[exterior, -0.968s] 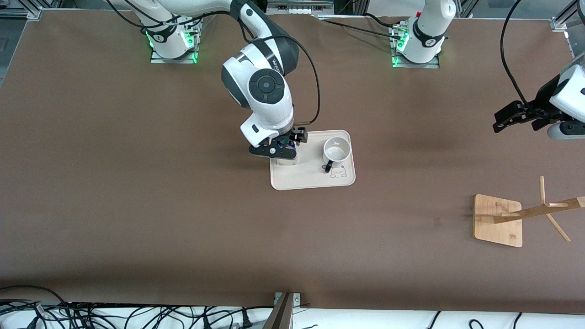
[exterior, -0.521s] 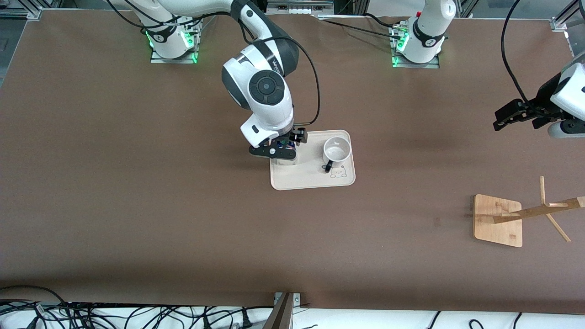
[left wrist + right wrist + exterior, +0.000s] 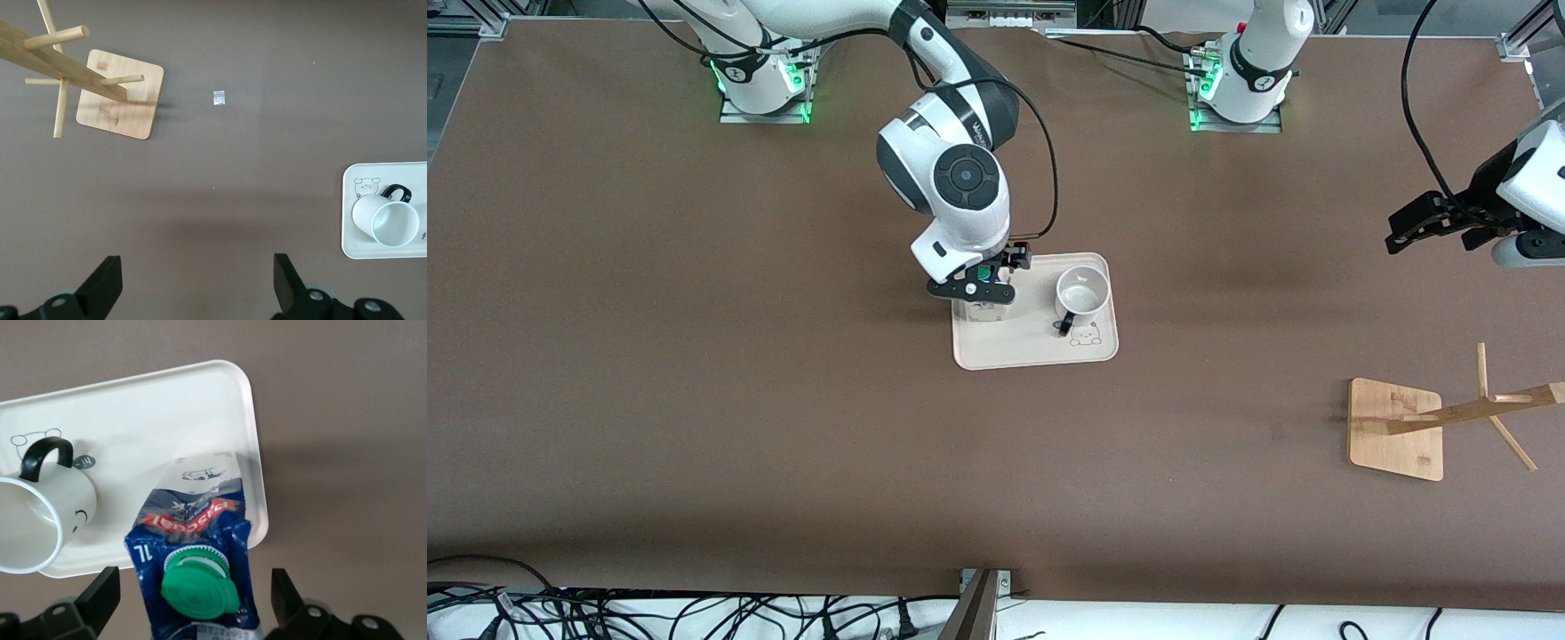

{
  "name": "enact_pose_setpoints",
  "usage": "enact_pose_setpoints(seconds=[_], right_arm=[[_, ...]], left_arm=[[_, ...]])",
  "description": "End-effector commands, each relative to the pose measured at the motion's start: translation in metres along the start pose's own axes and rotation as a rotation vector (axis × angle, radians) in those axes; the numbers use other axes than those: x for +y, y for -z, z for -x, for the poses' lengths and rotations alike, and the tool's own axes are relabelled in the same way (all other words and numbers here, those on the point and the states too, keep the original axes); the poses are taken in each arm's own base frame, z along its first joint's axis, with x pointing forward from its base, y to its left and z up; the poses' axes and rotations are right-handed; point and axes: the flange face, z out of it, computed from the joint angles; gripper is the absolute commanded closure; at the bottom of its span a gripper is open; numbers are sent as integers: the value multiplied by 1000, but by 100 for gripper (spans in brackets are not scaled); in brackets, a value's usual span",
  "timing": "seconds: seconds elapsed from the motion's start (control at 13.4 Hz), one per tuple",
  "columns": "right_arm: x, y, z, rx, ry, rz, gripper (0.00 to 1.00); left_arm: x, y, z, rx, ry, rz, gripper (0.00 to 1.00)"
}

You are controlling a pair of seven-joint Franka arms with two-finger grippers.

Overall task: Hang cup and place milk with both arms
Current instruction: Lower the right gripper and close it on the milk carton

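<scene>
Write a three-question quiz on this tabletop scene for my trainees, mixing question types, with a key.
1. True or false: the small white mug with a black loop handle stands on the cream rectangular tray.
2. The right gripper is over: A the blue-topped milk carton with a green cap; B a wooden peg rack; C bare table.
3. Fill in: the left gripper, over bare table, has its fingers ____.

Key: 1 true; 2 A; 3 open.

Brown table (image 3: 694,400), black cables (image 3: 560,613) along its near edge
</scene>
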Motion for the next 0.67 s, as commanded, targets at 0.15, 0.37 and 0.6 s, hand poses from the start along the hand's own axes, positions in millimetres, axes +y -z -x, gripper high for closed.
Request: enact_pose_setpoints(seconds=[0.15,0.37,0.6], right_arm=[[3,2,5,-25,-7,6,0],[4,4,4,-24,-5,5,1],[4,6,6,-28,-21,8,40]], left_arm=[[2,10,-2,4,-12,8,0],[3,10,-2,5,-13,7,0],[5,8,-3,0,-15,7,0]])
